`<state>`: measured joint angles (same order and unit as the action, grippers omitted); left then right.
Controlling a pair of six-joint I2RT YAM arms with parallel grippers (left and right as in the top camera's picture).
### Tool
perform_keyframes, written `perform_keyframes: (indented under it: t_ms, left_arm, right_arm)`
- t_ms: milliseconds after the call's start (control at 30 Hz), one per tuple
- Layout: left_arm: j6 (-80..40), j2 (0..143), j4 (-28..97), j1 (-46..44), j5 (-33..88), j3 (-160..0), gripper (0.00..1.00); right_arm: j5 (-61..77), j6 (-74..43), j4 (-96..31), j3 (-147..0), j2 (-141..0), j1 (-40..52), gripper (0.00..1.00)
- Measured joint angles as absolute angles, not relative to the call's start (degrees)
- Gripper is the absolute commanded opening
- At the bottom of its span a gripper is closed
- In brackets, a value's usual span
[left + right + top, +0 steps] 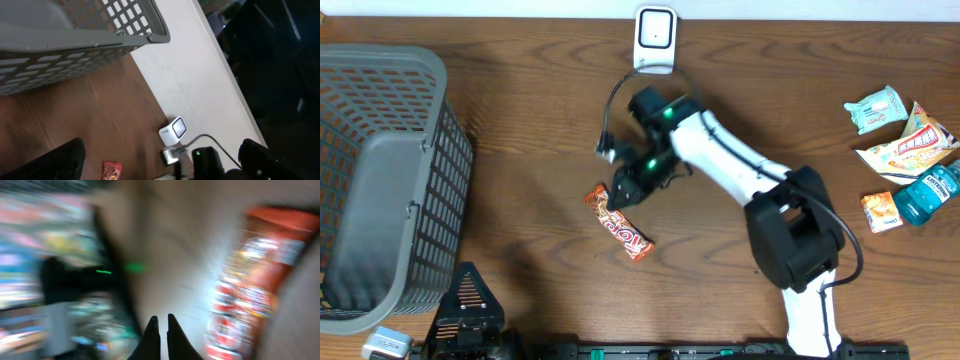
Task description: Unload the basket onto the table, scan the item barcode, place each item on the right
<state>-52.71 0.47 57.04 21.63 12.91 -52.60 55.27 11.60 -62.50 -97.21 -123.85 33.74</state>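
The left hand [465, 298] is resting at the lower left of the frame with its fingers spread wide and gripping nothing. Above it, the grey basket [455, 150] is sitting on the left side of the table [540, 120].

Toward the middle, the candy bar [620, 228] is lying flat on the wood, slanting down to the right. The right hand [625, 185] is hovering at its upper end. In the blurred wrist view, the fingers [152, 330] are pressing together with nothing between them, and the bar is showing off to the right rather than in the grip.

So the pick-up looks like the step in hand, and the bar is not yet being held. The next move is probably calling for the fingers to part, straddle the wrapper and clamp on it. The bar would then be lifted to the white scanner [655, 38] at the top centre, barcode facing it.

At the far right, snack packets [905, 145] and a blue bottle [932, 192] are waiting.
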Motion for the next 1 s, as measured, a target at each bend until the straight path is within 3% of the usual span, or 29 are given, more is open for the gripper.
perform_keyframes:
  t_ms: [33, 67, 133, 167, 200, 500, 533, 633, 833, 867, 967, 1000]
  left_arm:
    - [-52.7, 0.5, 57.0, 21.6, 12.9, -52.6, 0.98]
    - [-52.7, 0.5, 57.0, 21.6, 12.9, -52.6, 0.98]
    - [-52.7, 0.5, 57.1, 21.6, 12.9, -52.6, 0.98]
    - [-52.7, 0.5, 57.0, 21.6, 12.9, -52.6, 0.98]
    - [-52.7, 0.5, 57.0, 21.6, 12.9, -52.6, 0.98]
    - [-52.7, 0.5, 57.0, 21.6, 12.9, -52.6, 0.98]
    - [-52.7, 0.5, 57.0, 21.6, 12.9, -52.6, 0.98]
    - [-52.7, 0.5, 57.0, 21.6, 12.9, -52.6, 0.98]
    - [-52.7, 0.5, 57.0, 21.6, 12.9, -52.6, 0.98]
    - [-52.7, 0.5, 57.0, 21.6, 12.9, -52.6, 0.98]
    - [-52.7, 0.5, 57.1, 21.6, 12.9, -52.6, 0.98]
    - [-52.7, 0.5, 57.0, 21.6, 12.9, -52.6, 0.98]
  right_arm:
    - [58.4, 11.5, -62.6, -97.2, -123.9, 33.1, 0.13]
    - [60.9, 11.3, -62.5, -97.2, -123.9, 32.5, 0.4]
    - [62.7, 11.5, -61.7, -97.2, -123.9, 31.8, 0.81]
    - [61.6, 11.7, -61.5, -97.2, -123.9, 31.8, 0.97]
    - [59.7, 11.8, -61.4, -97.2, -123.9, 31.9, 0.99]
    - [37.1, 11.3, -58.5, -97.2, -123.9, 42.1, 0.99]
    - [34.2, 11.0, -57.7, -97.2, -123.9, 43.6, 0.97]
    - [24.7, 7.6, -57.1, -97.2, -123.9, 47.0, 0.77]
    - [9.4, -1.4, -54.8, -94.7, -123.9, 49.8, 0.8]
    - [7.9, -2.1, -53.7, -93.7, -123.9, 50.0, 0.77]
    - [4.4, -3.6, -50.8, -90.3, -123.9, 50.5, 0.49]
    - [2.9, -4.3, -50.2, -89.4, -123.7, 50.7, 0.43]
